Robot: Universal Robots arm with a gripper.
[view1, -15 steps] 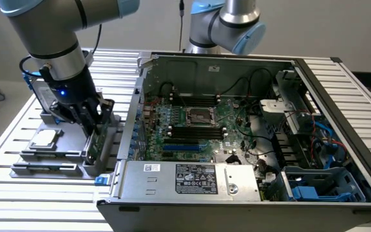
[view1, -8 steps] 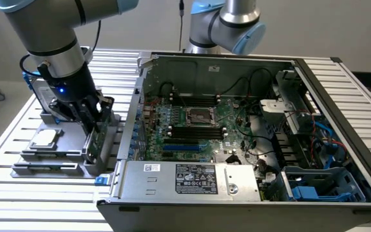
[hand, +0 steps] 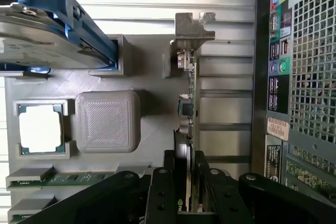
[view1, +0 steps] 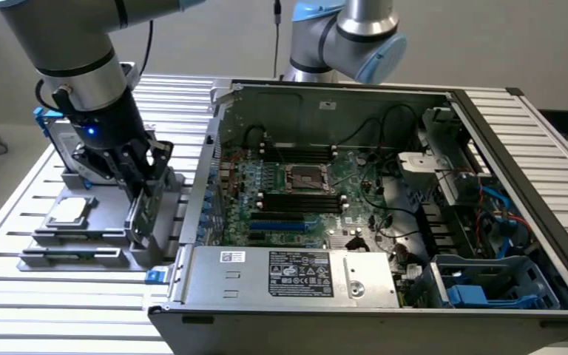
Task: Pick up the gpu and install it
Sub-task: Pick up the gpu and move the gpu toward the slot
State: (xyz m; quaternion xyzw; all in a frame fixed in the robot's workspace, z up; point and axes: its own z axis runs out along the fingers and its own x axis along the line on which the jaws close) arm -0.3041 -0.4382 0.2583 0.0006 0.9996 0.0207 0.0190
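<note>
An open computer case [view1: 363, 95] takes up the exterior view's right of a slatted table [view1: 67, 299], its motherboard [view1: 304, 188] exposed. At the exterior view's left we see the arm [view1: 77, 59] poised over a grey fixture [hand: 152, 103] that also carries a hard drive [hand: 47, 40] and a processor chip [hand: 41, 128]. The gpu [hand: 187, 109] stands on edge in the fixture slot nearest the case, with its silver bracket [hand: 191, 27] at one end. The gripper [hand: 185, 161] straddles it, jaws pressed against both faces with no gap we can make out. We judge the card light and stiff but fragile, best held across its flat faces near the upper edge, clear of the connector.
</note>
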